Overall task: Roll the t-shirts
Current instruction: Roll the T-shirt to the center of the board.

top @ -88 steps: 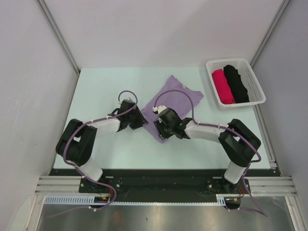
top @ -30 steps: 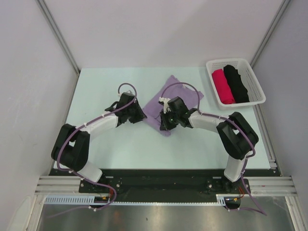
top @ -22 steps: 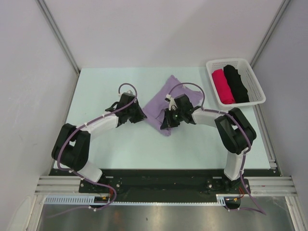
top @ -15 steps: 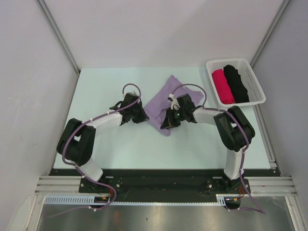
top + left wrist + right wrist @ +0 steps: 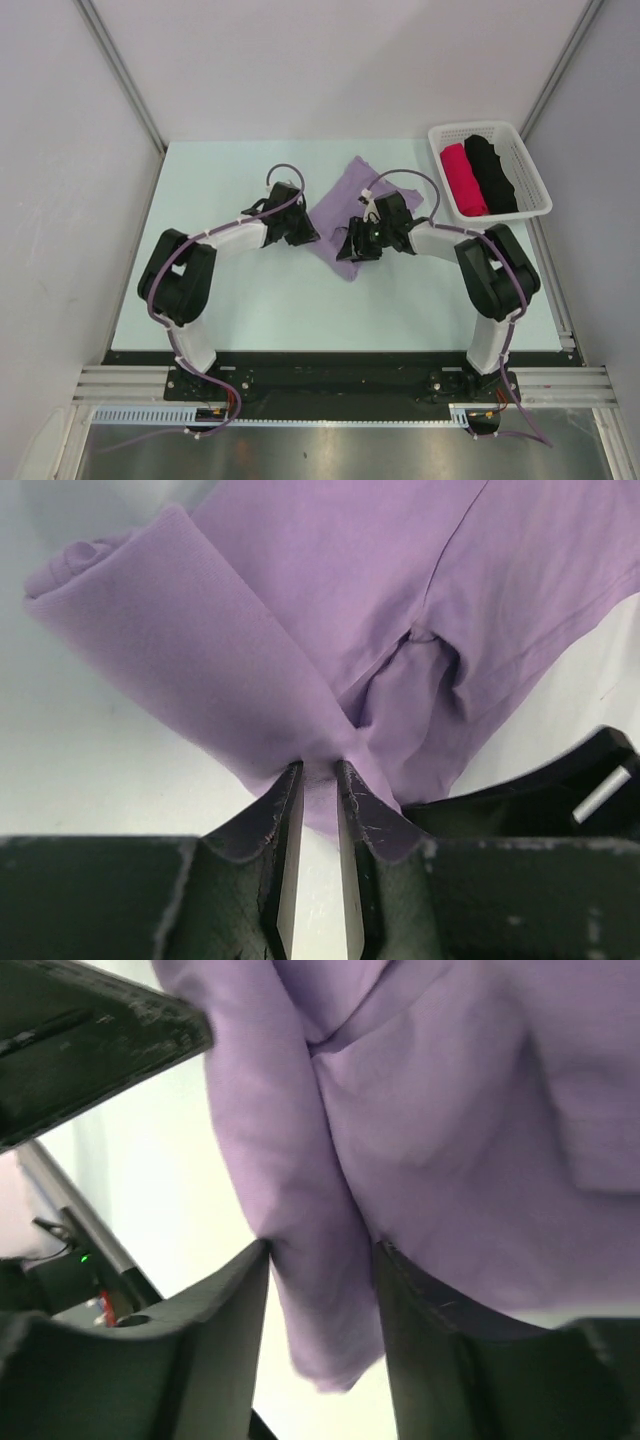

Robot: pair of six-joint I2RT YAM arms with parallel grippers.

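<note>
Having crept forward to the lavender t-shirt [image 5: 352,188] lying mid-way across the table [image 5: 220,300], the left pincer [image 5: 318,770] now nips its near edge while the right pincer [image 5: 320,1250] has slackened, jaws parted around a fold (probably re-gripping), so rolling has barely begun.

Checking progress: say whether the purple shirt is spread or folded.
Folded, not flat: the shirt lies in overlapping layers, one edge doubled over.
</note>
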